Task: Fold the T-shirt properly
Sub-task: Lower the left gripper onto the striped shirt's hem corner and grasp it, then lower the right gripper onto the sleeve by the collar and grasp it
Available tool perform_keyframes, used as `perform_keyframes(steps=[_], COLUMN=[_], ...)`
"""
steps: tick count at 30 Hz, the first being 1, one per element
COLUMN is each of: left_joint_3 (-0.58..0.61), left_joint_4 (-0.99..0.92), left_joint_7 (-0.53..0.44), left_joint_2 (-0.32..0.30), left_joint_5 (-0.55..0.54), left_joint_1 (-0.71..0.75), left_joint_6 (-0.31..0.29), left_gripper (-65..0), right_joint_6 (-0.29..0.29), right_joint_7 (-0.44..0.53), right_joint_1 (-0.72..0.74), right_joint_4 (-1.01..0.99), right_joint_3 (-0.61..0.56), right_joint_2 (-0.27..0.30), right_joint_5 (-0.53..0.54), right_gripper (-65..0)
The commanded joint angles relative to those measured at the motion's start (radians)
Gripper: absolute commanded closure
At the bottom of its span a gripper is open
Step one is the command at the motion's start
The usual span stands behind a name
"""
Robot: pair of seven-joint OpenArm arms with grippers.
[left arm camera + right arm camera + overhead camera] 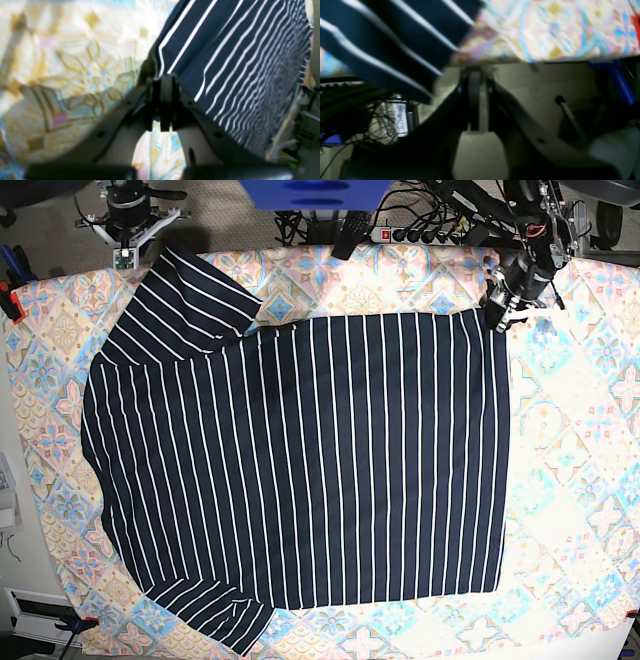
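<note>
**Q:** Left gripper (162, 78), left wrist view: how do the jaws stand?

**A:** Pressed together, pinching the edge of the dark navy short-sleeved cloth T-shirt with thin white stripes (237, 50). The striped cloth spreads up and to the right of the fingertips. The pastel patterned tablecloth (75, 62) fills the left half, blurred.

**Q:** Right wrist view?

**A:** The right gripper (475, 72) has its fingers close and parallel. They do not quite meet; it is slightly open, but whether it is moving cannot be told. No cloth is seen between them. The T-shirt (395, 37) lies up and to the left, clear of the fingertips. The tablecloth (545, 30) sits above, its edge just beyond the tips.

**Q:** Base view?

**A:** The T-shirt (300, 470) lies flat and spread on the tablecloth (570, 480), covering the middle and left of the table. The left gripper (497, 312) sits on the shirt's far corner, at upper right of the view. The right gripper (125, 258) stands at upper left, at the table's far edge, just beside the tip of one sleeve (190, 295). It is not touching the shirt.
</note>
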Motion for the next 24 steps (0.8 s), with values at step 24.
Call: perform_keyframes(steps=[24], left_joint_3=[-0.001], left_joint_4=[0.006], left_joint_7=[0.027], left_joint_2=[-0.031], left_joint_5=[0.004], left_joint_1=[0.005], left_joint_6=[0.006], left_gripper=[0.0], right_joint_6=[-0.006], right_joint_7=[-0.083], right_joint_1=[0.022], right_joint_4=[0.068], right_joint_3=[-0.18], right_joint_2=[0.015], right_joint_5=[-0.006], right_gripper=[-18.8])
